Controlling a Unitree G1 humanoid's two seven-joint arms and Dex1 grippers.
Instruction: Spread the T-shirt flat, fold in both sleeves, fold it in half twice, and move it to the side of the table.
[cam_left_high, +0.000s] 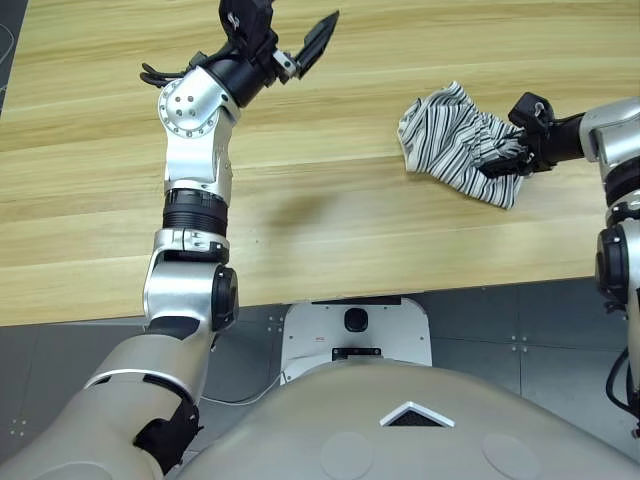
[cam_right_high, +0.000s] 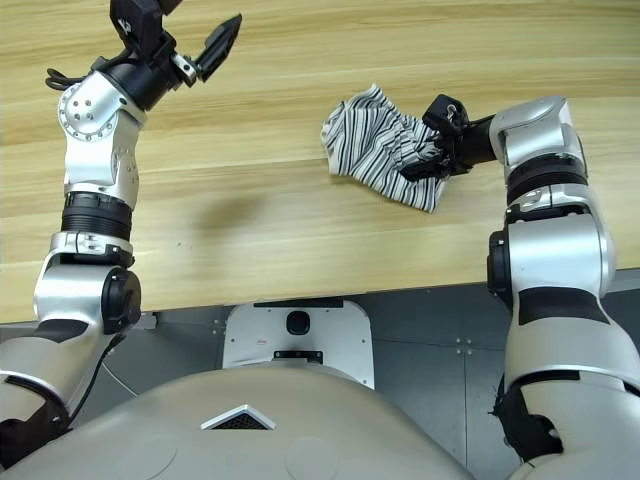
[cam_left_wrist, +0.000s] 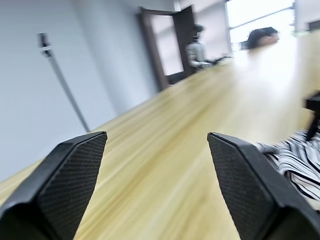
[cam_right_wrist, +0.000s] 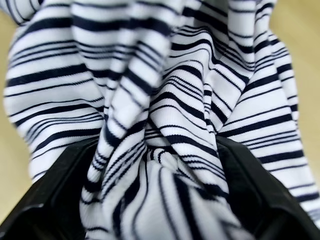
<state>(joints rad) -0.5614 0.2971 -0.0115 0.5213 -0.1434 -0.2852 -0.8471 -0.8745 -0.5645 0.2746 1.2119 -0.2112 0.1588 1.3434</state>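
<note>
Plainly the T-shirt (cam_left_high: 455, 135) lies bunched on the desk (cam_left_high: 350, 235), a fold of it pinched between the right fingers (cam_right_wrist: 55, 200); the left fingers (cam_left_wrist: 70, 185) hang spread, well apart from it. Light, limp cloth, I judge: best taken by a hem edge

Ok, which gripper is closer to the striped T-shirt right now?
Right. The right gripper is clamped on the bunched T-shirt; the left gripper is open over the table, far to its left.
</note>
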